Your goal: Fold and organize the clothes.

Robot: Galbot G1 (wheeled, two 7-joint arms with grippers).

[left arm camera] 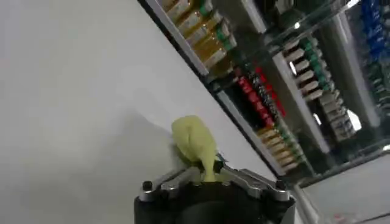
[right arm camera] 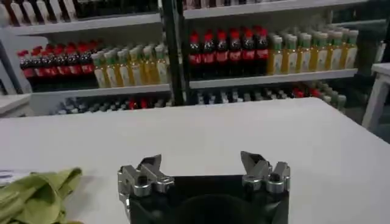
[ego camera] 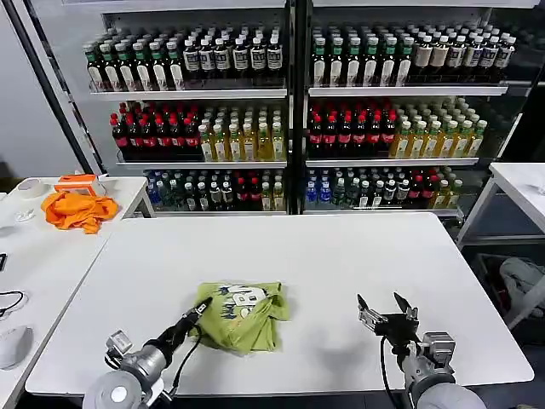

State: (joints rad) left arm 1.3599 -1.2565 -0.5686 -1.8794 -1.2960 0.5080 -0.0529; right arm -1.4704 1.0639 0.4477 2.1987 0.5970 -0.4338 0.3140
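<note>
The light yellow-green T-shirt (ego camera: 241, 315) lies bunched in a rough folded heap near the front of the white table (ego camera: 298, 256), a printed patch facing up. My left gripper (ego camera: 198, 309) is shut on the shirt's left edge. In the left wrist view a pinch of the yellow-green fabric (left arm camera: 196, 143) rises from between the closed fingers of the left gripper (left arm camera: 207, 173). My right gripper (ego camera: 385, 307) hovers open above the table to the right of the shirt, nothing between its fingers. The right wrist view has the right gripper (right arm camera: 202, 165) open and a corner of the shirt (right arm camera: 38, 196).
An orange cloth (ego camera: 79, 209) and an orange box (ego camera: 77, 182) lie on a side table at the left. Shelves of bottles (ego camera: 289, 111) stand behind the table. Another white table (ego camera: 521, 183) is at the right. Cables and a white object lie at the left edge.
</note>
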